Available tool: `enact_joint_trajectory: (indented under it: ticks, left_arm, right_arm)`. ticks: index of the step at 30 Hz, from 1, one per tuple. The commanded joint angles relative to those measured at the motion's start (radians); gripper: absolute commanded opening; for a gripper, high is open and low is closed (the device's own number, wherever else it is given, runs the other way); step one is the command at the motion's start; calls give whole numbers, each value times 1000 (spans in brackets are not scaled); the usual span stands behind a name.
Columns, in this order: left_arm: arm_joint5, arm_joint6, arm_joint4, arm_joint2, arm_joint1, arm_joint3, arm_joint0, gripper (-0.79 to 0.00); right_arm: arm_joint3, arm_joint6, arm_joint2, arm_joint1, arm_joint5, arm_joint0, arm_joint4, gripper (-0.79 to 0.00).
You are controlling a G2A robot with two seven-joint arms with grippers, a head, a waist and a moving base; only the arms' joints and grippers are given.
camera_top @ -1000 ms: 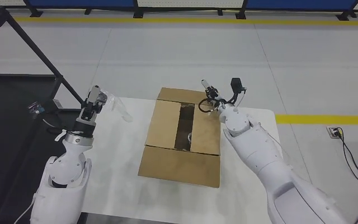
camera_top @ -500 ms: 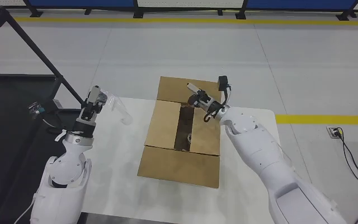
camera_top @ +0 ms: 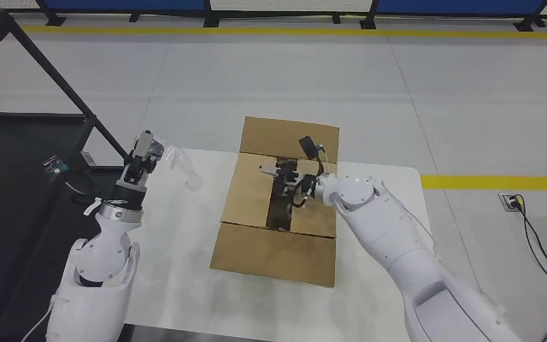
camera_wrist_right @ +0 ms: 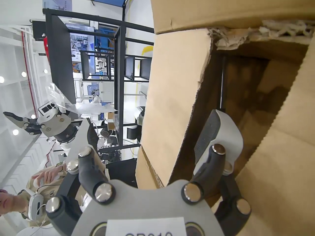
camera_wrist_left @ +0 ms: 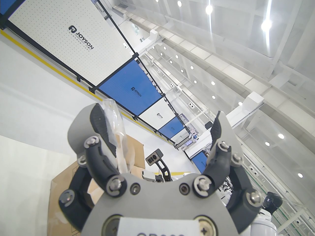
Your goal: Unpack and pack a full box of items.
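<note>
Box (camera_top: 273,248) sits centred on the worktop (camera_top: 184,256); our right gripper (camera_top: 286,176), jaws wide, straddles a flap (camera_wrist_right: 172,87) at the central gap and we risk tearing it. Left gripper (camera_top: 147,152) at 9 o'clock, jaws wide, bag (camera_top: 183,163) clinging, may snag

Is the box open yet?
Partly open: the box shows a dark gap between its top flaps, and the right gripper straddles one flap's edge.

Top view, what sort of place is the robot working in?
Probably a factory or robotics test hall: a yellow line crosses the pale grey floor, and blue and white perforated partition panels stand along it.
</note>
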Motion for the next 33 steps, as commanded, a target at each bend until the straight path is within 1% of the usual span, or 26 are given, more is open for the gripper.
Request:
enact_joint_trajectory:
  ticks: [1,8,14,16,24,28,29,33]
  left_arm:
    - [0,0,0,0,0,0,0,0]
    - [0,0,0,0,0,0,0,0]
    - [0,0,0,0,0,0,0,0]
    - [0,0,0,0,0,0,0,0]
    - [2,3,0,-1,0,-1,2,0]
    - [23,34,33,-28,3,-23,25,0]
    - [28,48,44,-32,3,-28,30,0]
    - [72,149,143,-50,2,-49,46,0]
  right_arm:
    - [2,1,-2,-7,13,-2,-1,0]
    - [26,1,25,-27,9,0,52,0]
    - [48,45,85,-28,-21,10,160,0]
    - [51,77,105,-28,-18,14,198,0]
    - [26,53,111,-54,31,29,209,0]
    - [23,38,107,-70,38,38,205,0]
    - [25,20,105,-75,35,42,200,0]
    - [18,-33,100,-96,25,46,197,0]
